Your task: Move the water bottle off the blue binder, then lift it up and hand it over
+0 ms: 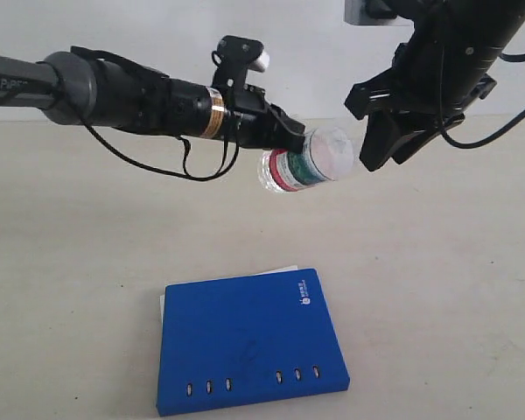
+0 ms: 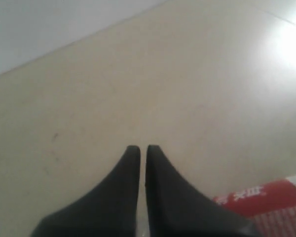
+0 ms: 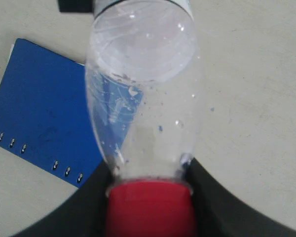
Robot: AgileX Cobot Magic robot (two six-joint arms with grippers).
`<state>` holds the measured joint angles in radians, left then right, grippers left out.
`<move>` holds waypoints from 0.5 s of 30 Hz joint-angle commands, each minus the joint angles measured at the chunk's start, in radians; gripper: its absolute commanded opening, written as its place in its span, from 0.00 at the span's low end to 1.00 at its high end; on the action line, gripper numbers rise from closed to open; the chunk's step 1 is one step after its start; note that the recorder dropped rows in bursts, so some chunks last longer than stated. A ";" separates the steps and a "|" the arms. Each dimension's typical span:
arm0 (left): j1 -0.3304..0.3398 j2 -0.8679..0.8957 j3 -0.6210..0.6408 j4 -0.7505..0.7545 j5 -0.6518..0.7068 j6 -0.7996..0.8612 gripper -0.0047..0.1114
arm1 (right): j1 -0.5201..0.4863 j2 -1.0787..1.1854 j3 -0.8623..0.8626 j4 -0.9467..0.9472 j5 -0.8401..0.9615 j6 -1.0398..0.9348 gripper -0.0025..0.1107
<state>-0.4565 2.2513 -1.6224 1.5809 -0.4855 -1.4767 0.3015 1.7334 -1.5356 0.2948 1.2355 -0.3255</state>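
Over a pale table (image 1: 70, 262), the left arm (image 1: 114, 92) and right arm (image 1: 455, 52) met above the binder (image 1: 249, 346), which lay flat with nothing on it (white pages peeped from its far edge). The bottle (image 1: 311, 162) hung in the air well above it, off the binder altogether. It lay nearly level, its long axis running from one arm to the other. The right gripper (image 3: 150, 190) pinched the cap (image 3: 150, 215) between part-open jaws, so the base pointed away toward the left arm. The left gripper (image 2: 143, 149) was closed tight with nothing between its fingers. It sat just beside the bottle's base end, the red label (image 2: 266, 202) showing to one side of its tips rather than between them; whether it touched the plastic could not be told. Any handover looked to turn on that line-up: the bottle came base first toward the left gripper, which would have to open and take the body before the right let go.
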 commanded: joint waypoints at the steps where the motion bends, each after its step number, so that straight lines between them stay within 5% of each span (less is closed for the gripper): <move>1: -0.031 0.010 -0.006 0.164 -0.099 -0.154 0.08 | -0.002 -0.014 -0.011 -0.004 -0.014 -0.024 0.02; 15: -0.031 0.007 -0.006 0.164 -0.443 -0.179 0.08 | -0.002 -0.014 -0.011 -0.241 -0.014 0.140 0.02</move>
<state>-0.4800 2.2601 -1.6267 1.7359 -0.8342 -1.6563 0.3015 1.7334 -1.5356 0.1084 1.2525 -0.2286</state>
